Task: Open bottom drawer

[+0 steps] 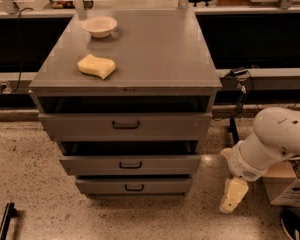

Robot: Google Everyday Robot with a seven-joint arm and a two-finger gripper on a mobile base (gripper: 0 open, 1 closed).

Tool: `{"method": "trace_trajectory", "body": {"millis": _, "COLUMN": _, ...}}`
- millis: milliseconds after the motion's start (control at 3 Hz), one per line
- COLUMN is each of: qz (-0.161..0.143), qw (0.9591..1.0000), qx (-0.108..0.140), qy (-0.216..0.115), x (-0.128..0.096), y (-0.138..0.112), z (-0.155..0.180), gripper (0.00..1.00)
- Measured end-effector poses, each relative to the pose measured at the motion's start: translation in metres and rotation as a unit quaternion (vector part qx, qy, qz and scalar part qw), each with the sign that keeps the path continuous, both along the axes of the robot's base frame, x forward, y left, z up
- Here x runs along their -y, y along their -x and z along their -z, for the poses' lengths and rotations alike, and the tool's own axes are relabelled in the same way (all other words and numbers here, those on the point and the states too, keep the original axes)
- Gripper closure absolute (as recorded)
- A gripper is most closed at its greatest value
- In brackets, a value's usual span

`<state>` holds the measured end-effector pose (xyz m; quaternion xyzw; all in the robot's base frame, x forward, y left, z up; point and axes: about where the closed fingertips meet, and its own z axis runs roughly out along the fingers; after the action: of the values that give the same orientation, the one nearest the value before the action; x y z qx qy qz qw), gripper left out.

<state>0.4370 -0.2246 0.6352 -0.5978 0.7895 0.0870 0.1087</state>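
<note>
Three drawers: they sit in one grey cabinet [155, 49], stacked one over the other.
Bottom drawer: the bottom drawer [100, 186] is the lowest one, just above the floor [30, 184], and it has the thinnest front.
Which way it faces: its flat front faces the camera.
Long way: its front runs from left to right, flat and level.
Handle: a small dark handle [134, 187] sits in the middle of the front and also runs left to right.
Gap: a thin dark line shows between this drawer and the middle drawer [90, 165] above it.
Top drawer: the top drawer [80, 126] has the tallest front and a wide dark gap over it.
Gripper: the cream gripper [233, 195] hangs low by the floor, to the right of the cabinet, and points down.
Open or closed: open.
What it touches: it is apart from the bottom drawer and from the handle; I cannot tell if its tip meets the floor.
Arm: the big white arm [275, 139] comes in from the right side, above the gripper.
On top: a white bowl [99, 26] sits near the back, and a yellow sponge [96, 66] lies closer to the front, both on the left part.
Right edge: a cardboard box [282, 186] stands on the floor behind the arm.
</note>
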Motion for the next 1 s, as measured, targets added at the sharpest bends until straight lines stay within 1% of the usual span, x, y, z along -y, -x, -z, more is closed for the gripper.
{"method": "trace_trajectory", "body": {"millis": 333, "qz": -0.026, "qw": 0.9992, "qx": -0.029, "qy": 0.002, "x": -0.007, "y": -0.001, "z": 0.016, "gripper": 0.0}}
{"method": "trace_trajectory", "body": {"millis": 667, "qz": -0.06, "qw": 0.9939, "qx": -0.06, "qy": -0.07, "x": -0.045, "y": 0.014, "z": 0.075, "gripper": 0.0}}
{"method": "trace_trajectory", "body": {"millis": 1000, "qz": -0.089, "qw": 0.9816, "qx": -0.018, "qy": -0.168, "x": -0.098, "y": 0.03, "z": 0.138, "gripper": 0.0}}
